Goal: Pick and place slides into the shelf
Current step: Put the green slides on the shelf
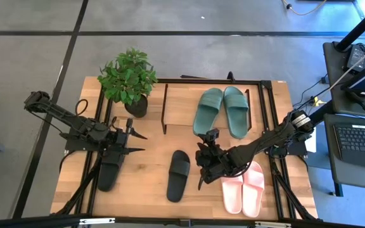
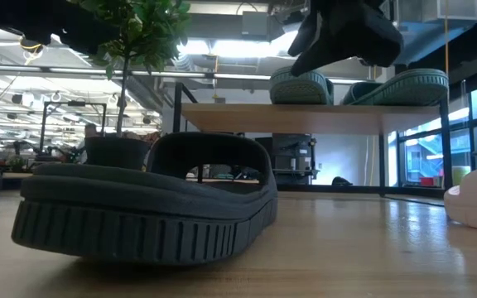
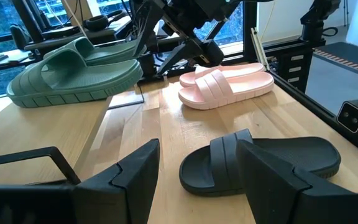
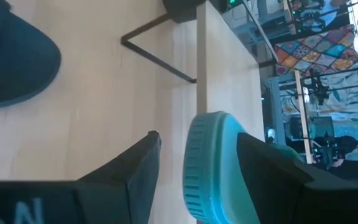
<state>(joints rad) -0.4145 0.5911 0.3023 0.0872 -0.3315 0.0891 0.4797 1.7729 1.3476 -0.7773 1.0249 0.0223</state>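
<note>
**Green slides up on the shelf, black and pink ones down on the counter**

On the shelf (image 1: 181,101), at the far middle of the counter (image 1: 151,190): the dark green pair (image 1: 220,111), side by side on the light top board, toward its right end; seen again from low down as two ribbed green soles (image 2: 363,87) resting on the board.

Down on the counter, near the middle: one black slide (image 1: 178,175), lying flat, strap up, big and close in the low view (image 2: 147,207); over on the left: the other black slide (image 1: 109,171), partly under the left arm; at the near right: the pale pink pair (image 1: 244,188), side by side and touching.

Left gripper (image 1: 136,143), on the left side of the counter, high above the wood, fingers reaching out to the right past the left black slide; jaws wide apart, nothing between them; through the gap in the left wrist view, the middle black slide (image 3: 260,163) farther off on the wood, with the pink pair (image 3: 225,84) beyond it.

Right gripper (image 1: 203,166), between the middle black slide and the pink pair, just in front of the shelf; jaws spread fairly wide, holding nothing; in the right wrist view, the heel of a green slide (image 4: 213,168) showing in the gap between the two dark fingers (image 4: 135,171), but farther off and not touched.

At the far left corner: a potted plant (image 1: 129,79), just left of the shelf.
</note>
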